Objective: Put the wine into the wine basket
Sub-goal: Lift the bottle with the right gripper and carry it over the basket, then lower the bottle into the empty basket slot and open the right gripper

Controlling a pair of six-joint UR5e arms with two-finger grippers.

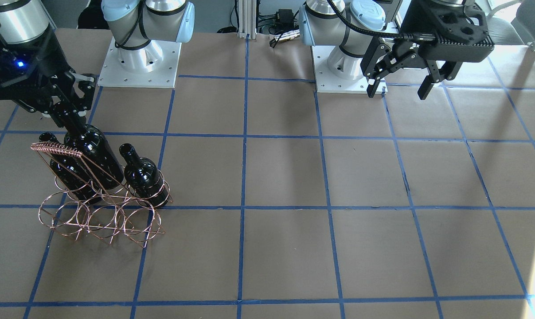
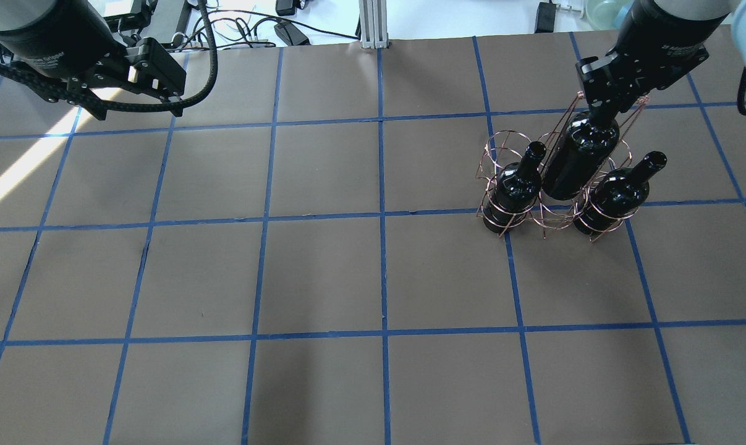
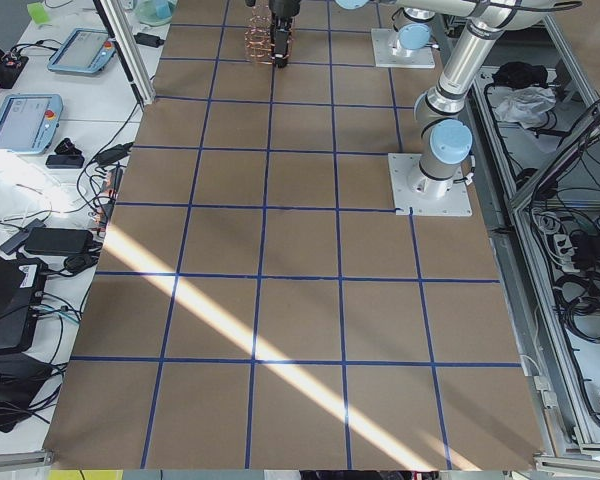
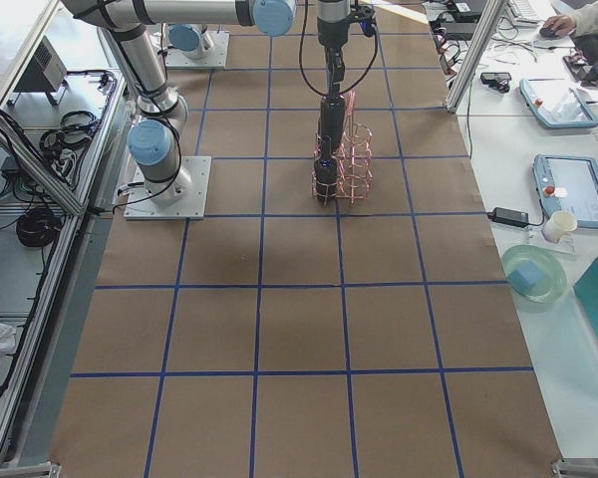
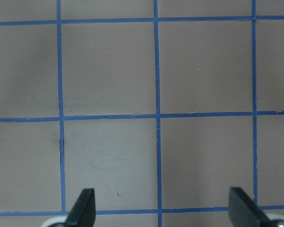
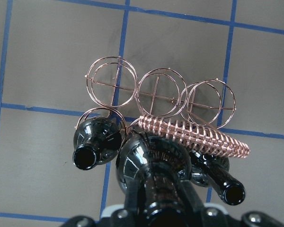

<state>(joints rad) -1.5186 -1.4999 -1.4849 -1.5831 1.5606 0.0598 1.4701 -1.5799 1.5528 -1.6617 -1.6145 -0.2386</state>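
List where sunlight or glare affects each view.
Overhead exterior: a sun streak whitens the table at left. Exterior left: a diagonal sun band crosses it. Front-facing: right edge washed out. Right wrist: bright highlights on the held wine bottle.

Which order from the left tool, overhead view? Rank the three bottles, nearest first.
1. Inner bottle, at the basket end toward mid-table.
2. Held bottle, middle, in the right tool.
3. Outer bottle, at the basket's far end.

Overhead and front views face each other, steep down; side views distant; right wrist close above wine basket [image 6: 194, 136].
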